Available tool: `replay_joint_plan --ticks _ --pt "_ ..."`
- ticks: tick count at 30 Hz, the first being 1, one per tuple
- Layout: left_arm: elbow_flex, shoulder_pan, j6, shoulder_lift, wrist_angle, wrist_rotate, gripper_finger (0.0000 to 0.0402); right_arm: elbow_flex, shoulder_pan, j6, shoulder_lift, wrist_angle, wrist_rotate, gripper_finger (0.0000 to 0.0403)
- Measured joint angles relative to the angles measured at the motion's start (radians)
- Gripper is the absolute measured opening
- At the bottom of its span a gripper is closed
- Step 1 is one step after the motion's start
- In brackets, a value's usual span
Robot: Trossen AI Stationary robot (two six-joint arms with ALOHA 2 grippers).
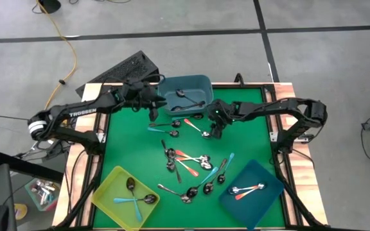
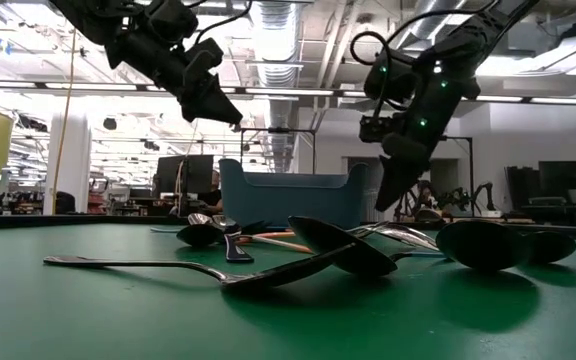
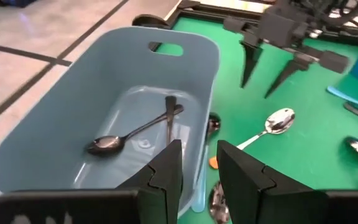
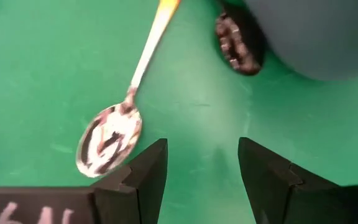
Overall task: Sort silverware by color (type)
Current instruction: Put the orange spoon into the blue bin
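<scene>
Green table (image 1: 127,138), both fingers apart, empty.

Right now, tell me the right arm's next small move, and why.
Probably shift the open right gripper sideways over the orange-handled spoon and lower it. The spoon lies just beside the fingers, not between them, on the green mat, and nothing is held. The left gripper hangs empty over the grey-blue bin.
</scene>
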Motion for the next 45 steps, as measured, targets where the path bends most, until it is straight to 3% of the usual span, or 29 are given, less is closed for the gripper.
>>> replay_joint_plan --ticks 7,11,18,22,33,37,45 --pt "0.0 0.011 0.063 0.0 0.018 0.022 0.0086 -0.005 0.029 -0.016 0.0 0.126 -0.031 0.0205" --pt "0.0 0.01 0.076 0.0 0.016 0.02 0.0086 -0.005 0.078 0.03 0.047 0.245 0.003 0.0202" --pt "0.0 0.009 0.075 0.0 0.013 0.049 0.0086 -0.003 0.192 0.114 0.211 0.418 0.199 0.0184" --pt "0.0 0.007 0.089 0.0 0.013 0.05 0.0086 0.021 0.207 0.161 0.266 0.422 0.329 0.0177" --pt "0.0 0.008 0.138 0.0 0.015 0.051 0.0086 0.029 0.167 0.324 0.276 0.348 0.273 0.0169" --pt "0.0 0.008 0.137 0.0 0.014 0.051 0.0086 0.032 0.173 0.399 0.288 0.279 0.27 0.0139" --pt "0.0 0.008 0.13 0.0 0.015 0.052 0.0086 0.029 0.198 0.486 0.284 0.255 0.239 0.0043"
